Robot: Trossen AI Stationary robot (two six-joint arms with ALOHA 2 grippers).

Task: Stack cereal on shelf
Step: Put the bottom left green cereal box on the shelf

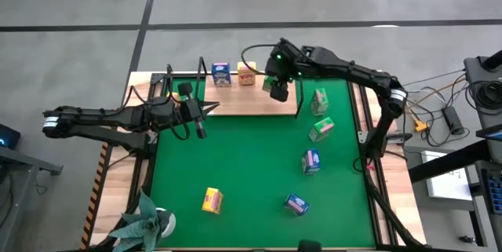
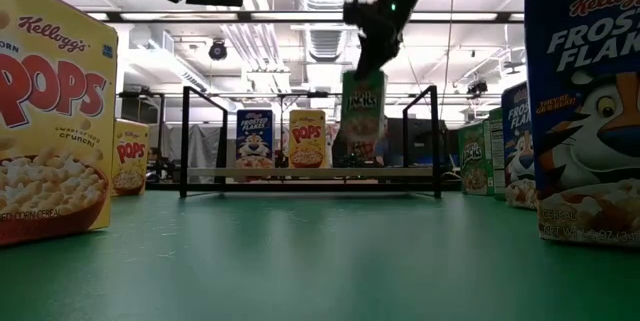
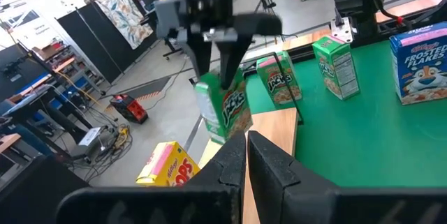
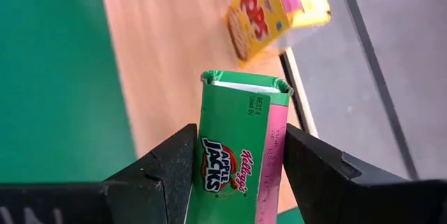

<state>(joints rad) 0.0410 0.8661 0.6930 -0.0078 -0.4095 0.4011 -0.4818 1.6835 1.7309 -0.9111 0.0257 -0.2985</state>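
Your right gripper point(image 4: 234, 161) is clamped on a green cereal box point(image 4: 241, 147), one finger flat on each broad face, with the box's end poking out ahead of the fingertips. That grip looks sensible: it leaves the far end free to meet the board. You've got it hanging over the wooden shelf point(image 1: 251, 103), near the right-hand wire upright, and from table level the box appears to sit just above the board, not yet resting on it.

Just beside it on the shelf stand a yellow box point(image 1: 247, 74) and a blue box point(image 1: 220, 73), upright and close together, so your green one seems headed for the slot to their right. I'd say you're mid-placement on the third box.

Your left gripper point(image 1: 205, 109) waits pinched shut and empty, over the left part of the shelf by the mat's edge, clear of the action.

Out on the green mat point(image 1: 243, 166), plenty is waiting: two green boxes point(image 1: 320, 101) near the right edge, one behind the other, two blue boxes point(image 1: 311, 161) farther forward, and a yellow one point(image 1: 212, 200) standing toward the front left. A plant point(image 1: 145, 220) sits at the front left corner of the table, well out of the way.
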